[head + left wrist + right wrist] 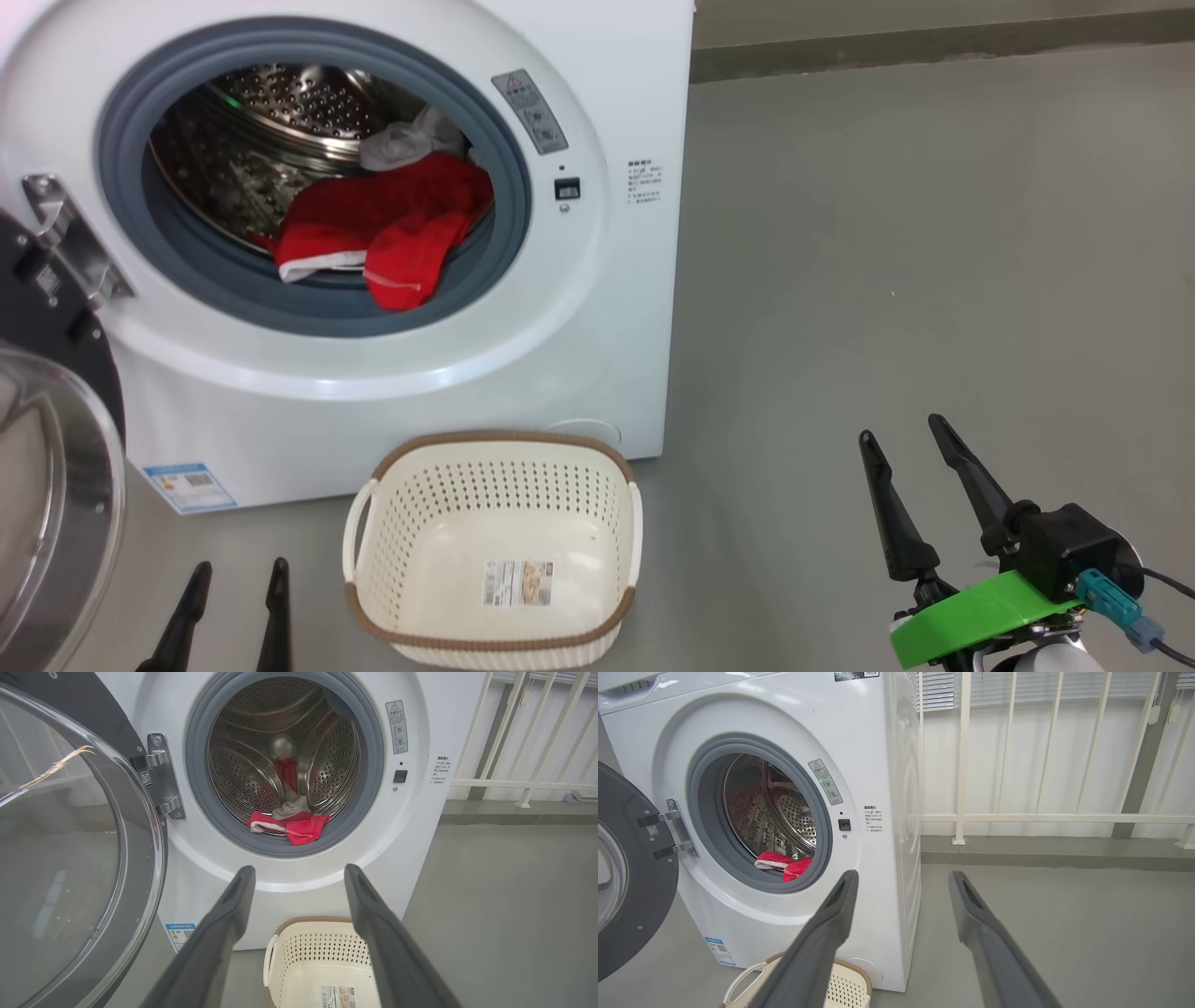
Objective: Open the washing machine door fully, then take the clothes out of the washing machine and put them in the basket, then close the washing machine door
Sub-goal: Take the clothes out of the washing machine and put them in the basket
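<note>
The white washing machine (597, 308) stands with its door (56, 485) swung wide open to the left, glass bowl facing out. Red clothes (392, 229) with white trim lie at the drum's front lip, a whitish cloth (406, 145) behind them; they also show in the left wrist view, clothes (299, 828), and right wrist view, clothes (787, 865). The cream basket (495, 551) sits empty on the floor before the machine. My left gripper (238, 569) is open at the lower left, beside the basket. My right gripper (901, 429) is open at the lower right, away from everything.
Grey floor (887, 280) stretches to the right of the machine. A white railing (1041, 816) and a raised grey kerb (1041, 854) run behind it. The open door (70, 858) juts out at the left, close to my left arm.
</note>
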Robot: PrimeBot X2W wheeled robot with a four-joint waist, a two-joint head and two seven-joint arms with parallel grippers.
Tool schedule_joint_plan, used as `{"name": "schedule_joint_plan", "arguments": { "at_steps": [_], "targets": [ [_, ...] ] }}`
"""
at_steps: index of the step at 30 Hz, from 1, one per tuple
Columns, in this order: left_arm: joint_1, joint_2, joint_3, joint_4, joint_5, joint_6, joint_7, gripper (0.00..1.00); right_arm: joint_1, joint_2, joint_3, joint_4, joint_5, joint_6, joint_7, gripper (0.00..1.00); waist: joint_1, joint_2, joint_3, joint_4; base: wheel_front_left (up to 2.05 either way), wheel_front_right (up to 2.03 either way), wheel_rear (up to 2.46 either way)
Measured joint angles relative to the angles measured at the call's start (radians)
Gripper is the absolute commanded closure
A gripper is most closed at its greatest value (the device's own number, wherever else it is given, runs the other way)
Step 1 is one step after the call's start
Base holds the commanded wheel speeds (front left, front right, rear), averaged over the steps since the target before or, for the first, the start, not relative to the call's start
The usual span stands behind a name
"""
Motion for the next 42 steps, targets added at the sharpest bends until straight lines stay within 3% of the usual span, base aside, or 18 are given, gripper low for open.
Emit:
{"name": "schedule_joint_plan", "arguments": {
  "at_steps": [14, 42],
  "targets": [
    [-0.024, -0.019, 0.025, -0.043, -0.027, -0.001, 0.0, 0.0, -0.001, 0.0, 0.001, 0.011, 0.0, 0.0, 0.0, 0.0, 0.0, 0.0, -0.001, 0.003, 1.36, -1.35, 0.0],
    [-0.022, -0.031, 0.027, -0.037, 0.01, -0.002, 0.0, 0.0, -0.001, 0.0, 0.003, 0.011, 0.006, 0.0, 0.0, 0.0, 0.0, 0.0, 0.001, 0.011, 0.03, -0.03, 0.0]
  ]
}}
